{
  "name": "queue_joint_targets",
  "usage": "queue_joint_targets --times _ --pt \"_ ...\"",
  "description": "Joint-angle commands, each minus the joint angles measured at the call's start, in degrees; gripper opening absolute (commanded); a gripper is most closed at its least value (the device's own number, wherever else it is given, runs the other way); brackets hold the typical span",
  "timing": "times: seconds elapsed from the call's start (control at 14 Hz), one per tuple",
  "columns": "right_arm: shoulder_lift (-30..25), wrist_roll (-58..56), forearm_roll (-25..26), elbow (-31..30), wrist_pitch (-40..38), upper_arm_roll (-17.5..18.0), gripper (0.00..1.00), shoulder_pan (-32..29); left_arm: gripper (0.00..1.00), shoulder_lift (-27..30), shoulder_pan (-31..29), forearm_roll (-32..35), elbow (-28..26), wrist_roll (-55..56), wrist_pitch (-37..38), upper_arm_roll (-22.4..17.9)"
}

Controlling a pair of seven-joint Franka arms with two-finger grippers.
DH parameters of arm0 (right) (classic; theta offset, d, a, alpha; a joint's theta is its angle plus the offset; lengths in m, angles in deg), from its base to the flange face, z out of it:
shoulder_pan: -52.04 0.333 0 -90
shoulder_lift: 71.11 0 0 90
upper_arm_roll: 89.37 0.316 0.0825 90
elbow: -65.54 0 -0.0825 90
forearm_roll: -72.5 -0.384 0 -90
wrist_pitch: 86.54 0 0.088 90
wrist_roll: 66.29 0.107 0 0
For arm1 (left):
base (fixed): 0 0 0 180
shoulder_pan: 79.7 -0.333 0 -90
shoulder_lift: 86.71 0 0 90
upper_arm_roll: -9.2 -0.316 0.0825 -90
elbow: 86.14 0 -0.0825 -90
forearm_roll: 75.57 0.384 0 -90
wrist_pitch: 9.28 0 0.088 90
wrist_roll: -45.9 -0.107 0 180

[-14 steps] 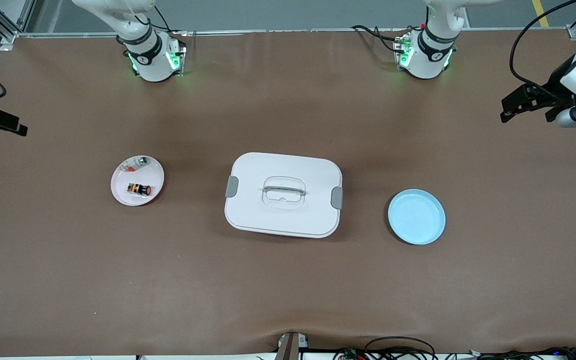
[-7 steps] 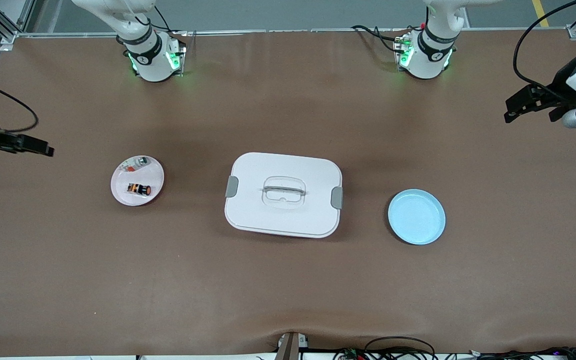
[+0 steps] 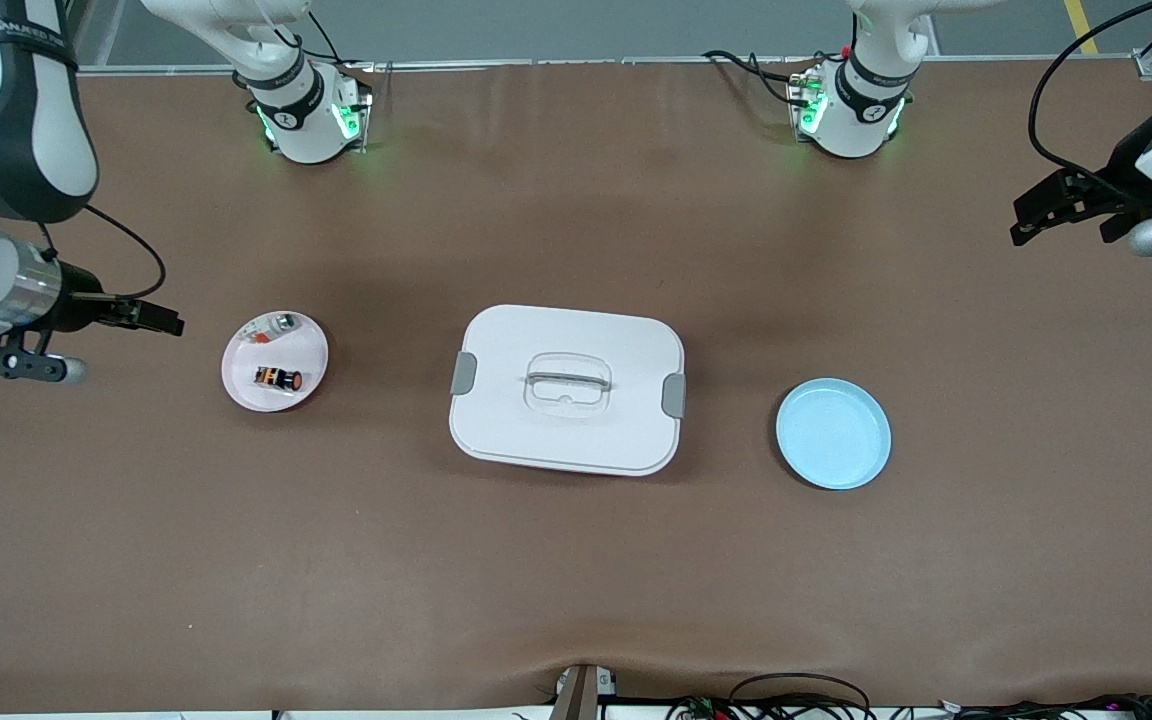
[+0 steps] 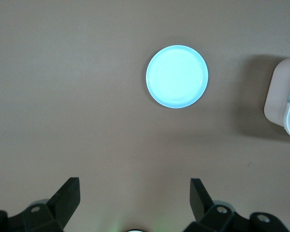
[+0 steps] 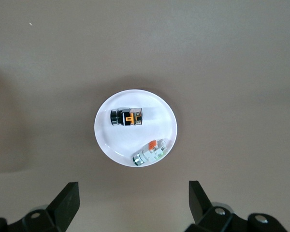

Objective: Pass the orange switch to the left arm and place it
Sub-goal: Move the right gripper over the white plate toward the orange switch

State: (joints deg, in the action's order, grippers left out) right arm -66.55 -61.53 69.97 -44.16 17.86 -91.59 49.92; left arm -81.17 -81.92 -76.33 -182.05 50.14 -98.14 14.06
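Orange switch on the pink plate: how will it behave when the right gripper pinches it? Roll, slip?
The orange switch looks rigid and light: a tiny blocky part. Its rounded metallic end suggests it may roll or pivot if nudged off-centre. It lies loose on the smooth pink plate, so it could skid; the white-grey part lies apart from it.

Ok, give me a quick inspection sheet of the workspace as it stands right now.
Surface: brown table.
Job's things: orange switch lying on pink plate; box mid-table, latched; light-blue plate holds nothing.
Clutter: white-grey part on the pink plate too.
Grippers: right gripper open, beside the pink plate; left gripper open, waiting at its end.
Cables: along the table's near edge.
Surroundings: two more white robot arms at the table's far edge.
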Motion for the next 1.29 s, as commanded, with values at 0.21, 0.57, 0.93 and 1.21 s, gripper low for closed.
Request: queue_joint_targets --times 0.21,0.57,0.93,1.21 --pt "-2.1 5.0 -0.5 -14.1 15.3 -0.1 1.0 0.0 1.0 0.3 -0.5 -0.9 0.5 -0.8 1.0 0.0" --pt "-0.6 6.5 -0.5 -21.8 27.0 -0.1 1.0 1.0 1.0 0.2 -0.9 -0.9 0.5 -1.0 1.5 -0.1" --pt "3.5 6.8 -0.5 -21.8 34.1 -0.1 1.0 5.0 1.0 0.2 -1.0 -1.0 0.4 -0.9 1.5 -0.2" --pt "4.6 6.8 -0.5 -21.6 35.3 -0.1 1.0 6.9 1.0 -0.1 -0.9 -0.9 0.5 -0.9 1.5 -0.1"
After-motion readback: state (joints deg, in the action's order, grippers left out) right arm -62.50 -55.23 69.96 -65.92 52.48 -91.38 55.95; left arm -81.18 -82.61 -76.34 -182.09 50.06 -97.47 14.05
